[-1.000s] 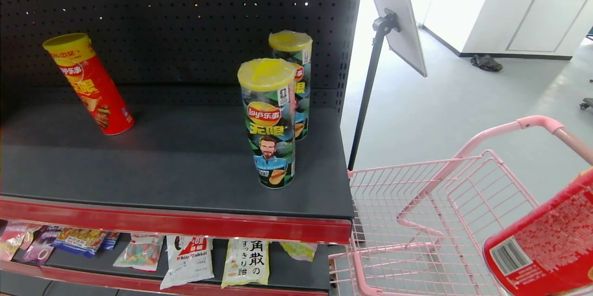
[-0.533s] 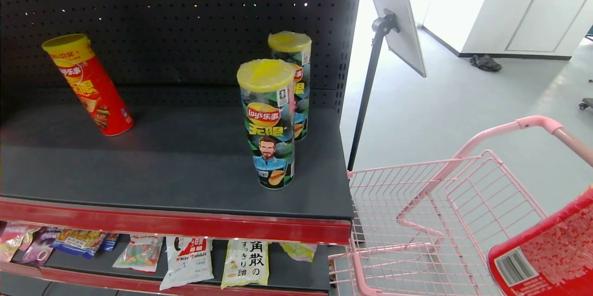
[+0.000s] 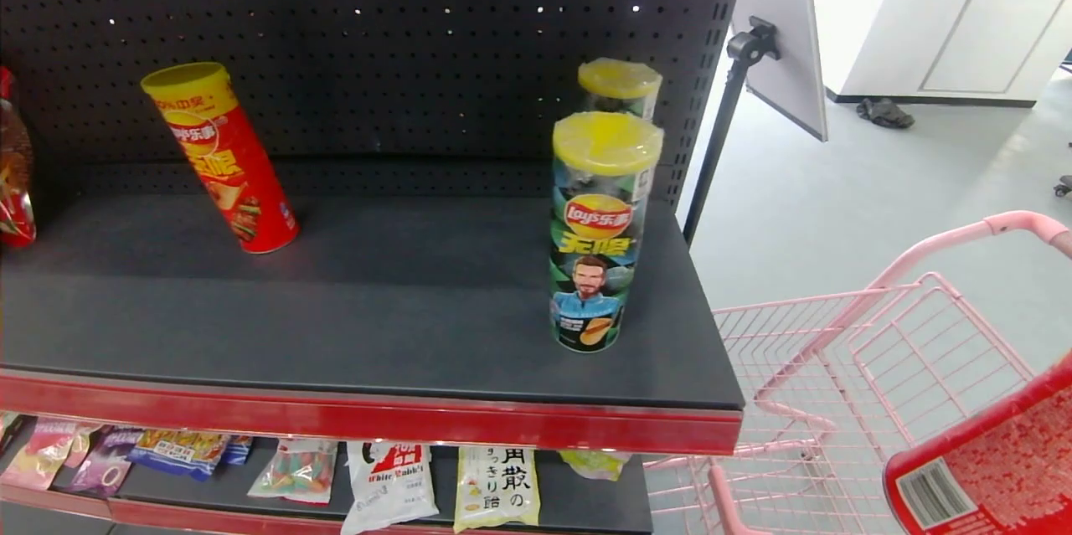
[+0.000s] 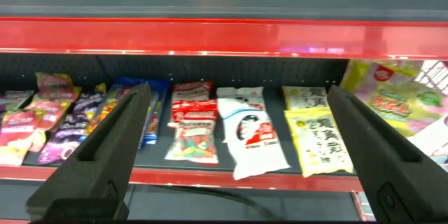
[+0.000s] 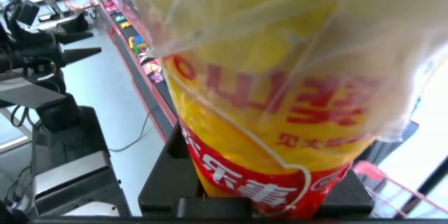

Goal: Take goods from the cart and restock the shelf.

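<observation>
Clamped between the jaws of the right gripper is a red chip can, yellow lid toward the wrist camera and barcoded base toward the head camera. It hangs tilted over the near corner of the pink wire cart, touching nothing else. That is likely the carry pose for the trip to the shelf, and the can will need righting before it is set down.

The left gripper is spread wide and empty. It sits low in front of the lower shelf of snack bags, probably parked there to keep clear.

Farther off, on the upper shelf, a green chip can stands upright near the front right corner. A second green can stands directly behind it, so the two form a row running front to back. A red can stands on its base well apart to the left, close to the black pegboard. The open stretch beside it looks the fitting place for the held can, red with red.

Count: four chip cans, two red and two green, with three of them shelved. One cart, with no goods showing in its visible part. Roughly seven snack bags lie below, some cut off by the edge.
</observation>
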